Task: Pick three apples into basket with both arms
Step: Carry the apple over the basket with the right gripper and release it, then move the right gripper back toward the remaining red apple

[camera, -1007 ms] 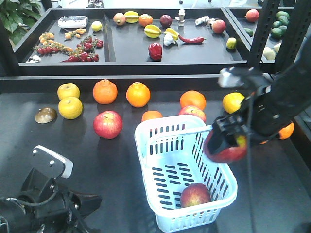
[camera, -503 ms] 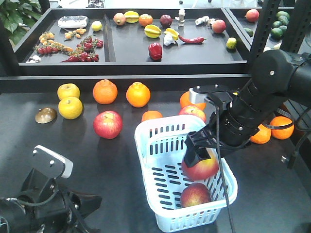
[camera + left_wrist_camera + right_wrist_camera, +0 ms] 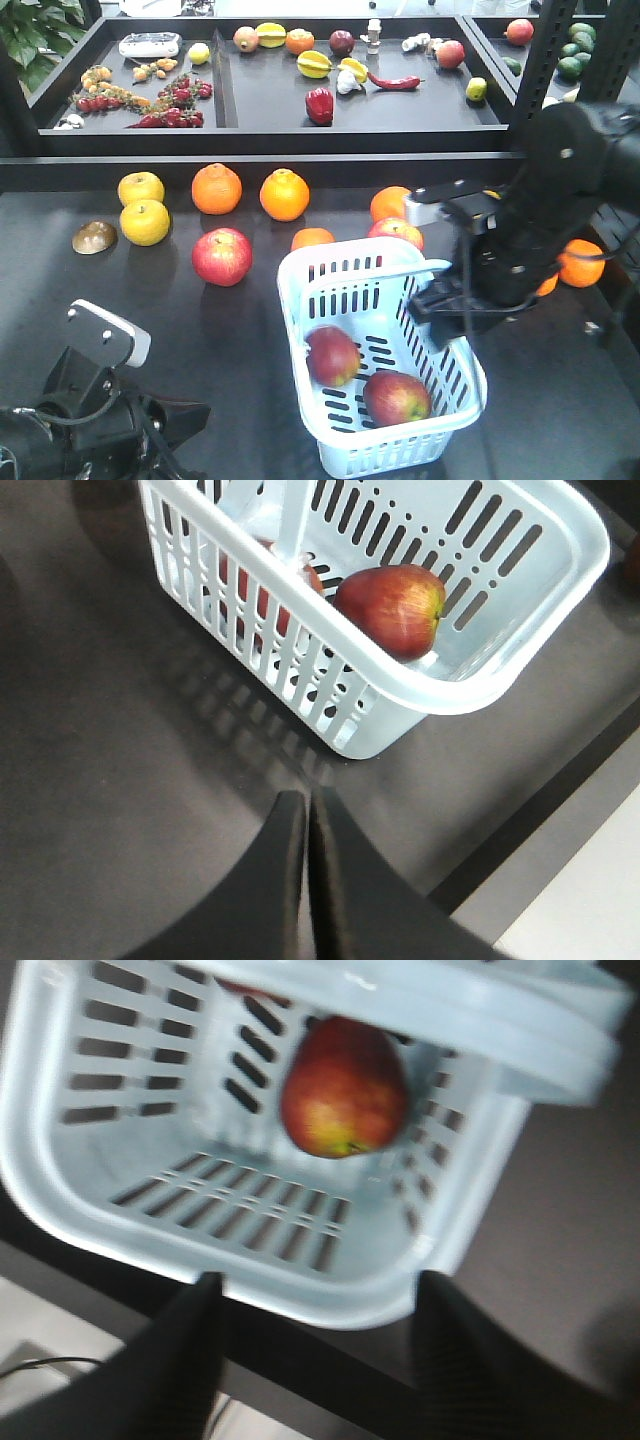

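Two dark red apples (image 3: 333,355) sit in the pale blue slotted plastic basket (image 3: 300,300), and the third dark red apple (image 3: 222,256) is out on the black table, left of the basket. My right claw (image 3: 315,1355) hangs over the basket's rim with fingers spread, holding nothing. My left claw (image 3: 308,810) has its fingers pressed together, empty. Biggest worry is clipping the rim as I pull away and shoving the basket. The loose apple could also roll toward the oranges (image 3: 217,188) if my left nudges it off-centre.
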